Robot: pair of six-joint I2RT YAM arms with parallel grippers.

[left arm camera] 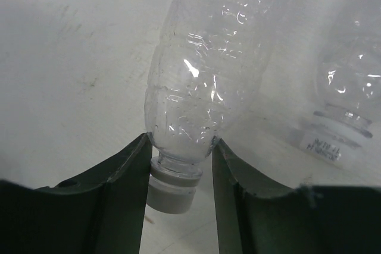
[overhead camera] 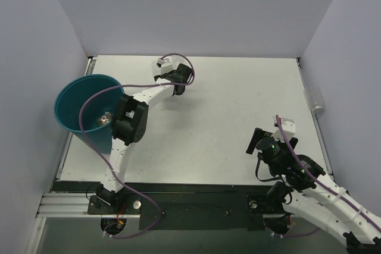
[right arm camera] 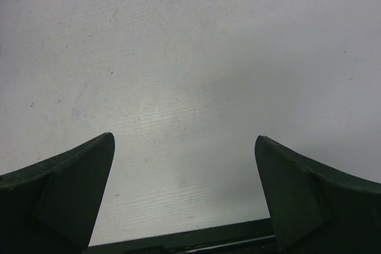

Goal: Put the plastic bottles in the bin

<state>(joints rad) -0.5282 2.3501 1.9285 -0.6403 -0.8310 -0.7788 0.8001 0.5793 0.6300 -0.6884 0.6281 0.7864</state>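
Note:
My left gripper [overhead camera: 177,89] reaches to the far middle of the table. In the left wrist view it [left arm camera: 180,142] is shut on the shoulder of a clear unlabelled plastic bottle [left arm camera: 208,69], whose grey-white cap points back between the fingers. A second clear bottle [left arm camera: 348,99] with a white cap lies just to its right. Both are hidden under the gripper in the top view. The teal-blue bin [overhead camera: 66,96] stands at the table's left edge, and a small bottle [overhead camera: 105,118] shows inside it. My right gripper [overhead camera: 255,144] [right arm camera: 184,142] is open and empty over bare table near the front edge.
Another clear bottle [overhead camera: 314,99] lies beside the right wall, past the table's right edge. White walls close in the table on the left, back and right. A black rail [right arm camera: 196,239] runs along the front edge under my right gripper.

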